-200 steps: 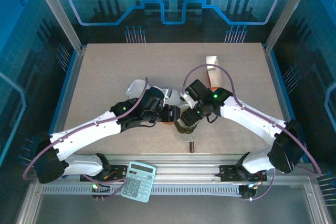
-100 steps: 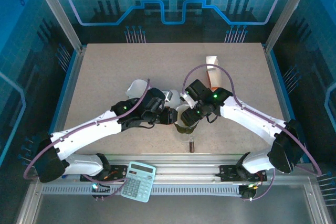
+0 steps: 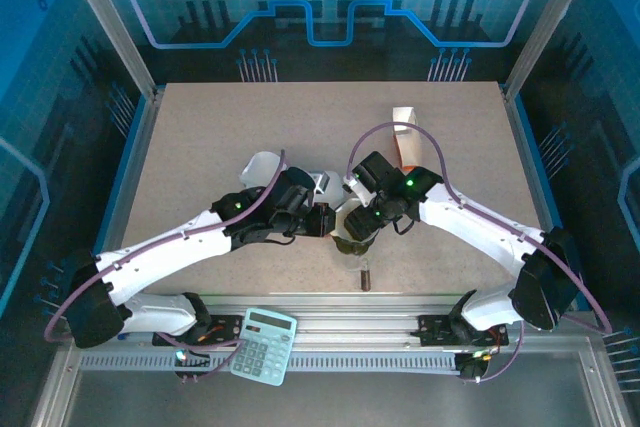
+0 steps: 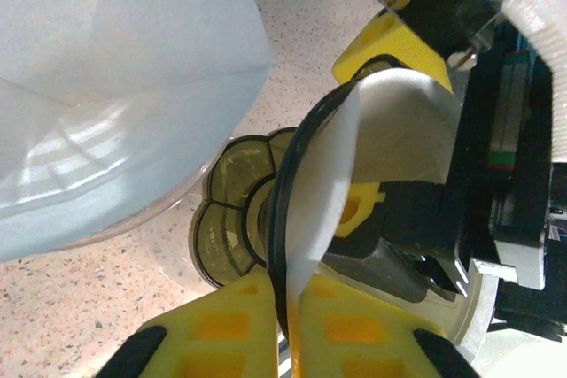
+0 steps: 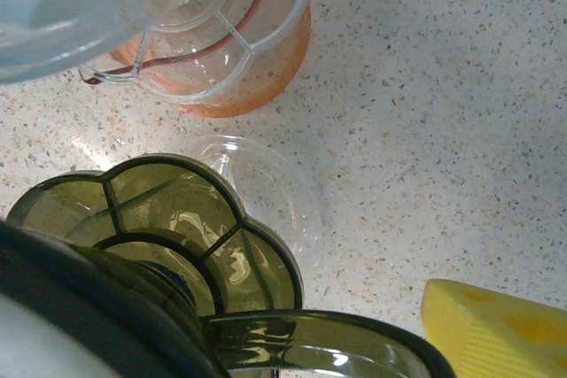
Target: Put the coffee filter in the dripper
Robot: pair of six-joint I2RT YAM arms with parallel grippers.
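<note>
Arms meet over the middle of the table (image 3: 200, 147) in the overhead view. The left gripper (image 3: 322, 221) and right gripper (image 3: 352, 231) point at each other, almost touching. Between and just below them sits the green dripper (image 3: 350, 245), with the pale coffee filter (image 3: 348, 219) at its upper edge. A calculator (image 3: 264, 345) lies on the near rail by the left arm's base, well apart from the work. A small dark object (image 3: 366, 277) lies on the table just in front of the dripper.

From the left wrist, the left gripper (image 4: 288, 297) is clenched. Its yellow fingers (image 4: 235, 320) pinch the lower edge of the coffee filter (image 4: 399, 130) close against the dark rim of the green dripper (image 4: 235, 214). The dripper stands upright on a clear glass server, its scalloped base towards the left. The white filter curves up out of its mouth. Beyond it, the right gripper's yellow fingers (image 4: 390, 42) stand wide apart, one on each side of the rim. A clear cup (image 4: 115, 86) fills the upper left.

From the right wrist, the green dripper (image 5: 177, 245) sits close under the camera, base pointing down over the speckled table (image 5: 443, 130). One yellow finger (image 5: 496, 329) rests by its dark rim, so the right gripper appears to be grasping the dripper across its width. An orange dripper (image 5: 239, 68) stands on the table just beyond.
</note>
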